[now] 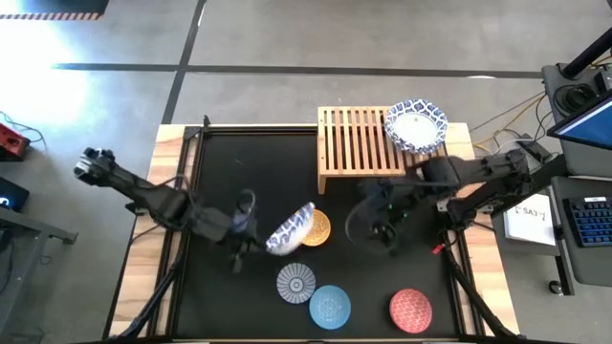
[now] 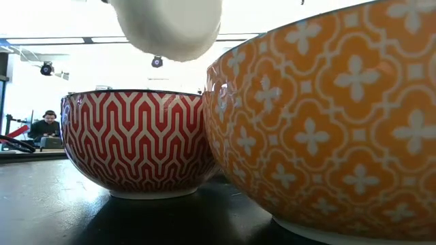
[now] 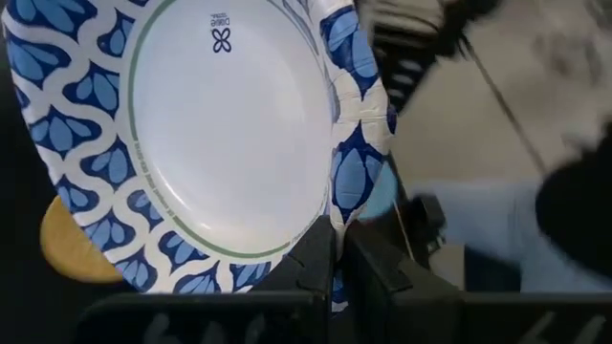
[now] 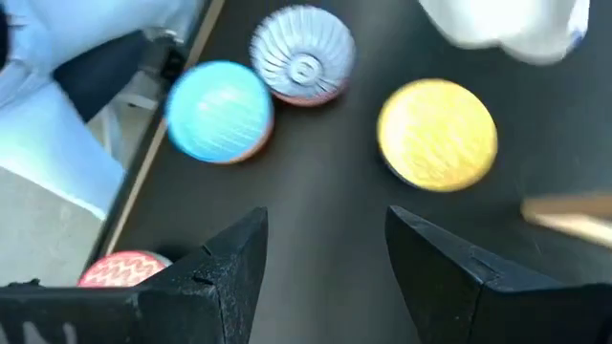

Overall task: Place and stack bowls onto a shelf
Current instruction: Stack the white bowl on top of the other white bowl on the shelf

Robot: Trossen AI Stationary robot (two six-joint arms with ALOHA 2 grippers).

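Note:
A slatted wooden shelf (image 1: 356, 143) stands at the table's far side, with a white blue-rimmed bowl (image 1: 416, 125) resting on its right end. My left gripper (image 1: 251, 234) is shut on another white blue-rimmed bowl (image 1: 290, 229), tilted above the table's middle, next to the mustard bowl (image 1: 317, 227). The grey-blue bowl (image 1: 295, 282), the light blue bowl (image 1: 330, 306) and the red bowl (image 1: 411, 309) sit on the mat near the front edge. My right gripper (image 1: 380, 227) hovers open just in front of the shelf, touching nothing. My left gripper pinches the white bowl by its blue-patterned rim (image 3: 344, 205), one finger inside the bowl and one outside. The fingers (image 3: 316, 263) come at it from the table's left. The bowl is lifted clear and tipped on edge, its white inside (image 3: 229, 134) facing the wrist camera.
In the low view the red bowl (image 2: 136, 143) and the orange-patterned bowl (image 2: 327, 122) fill the front, with the held bowl's underside (image 2: 170, 27) above them. A keyboard (image 1: 588, 215) and papers lie right of the table. A person (image 2: 48, 126) sits far behind.

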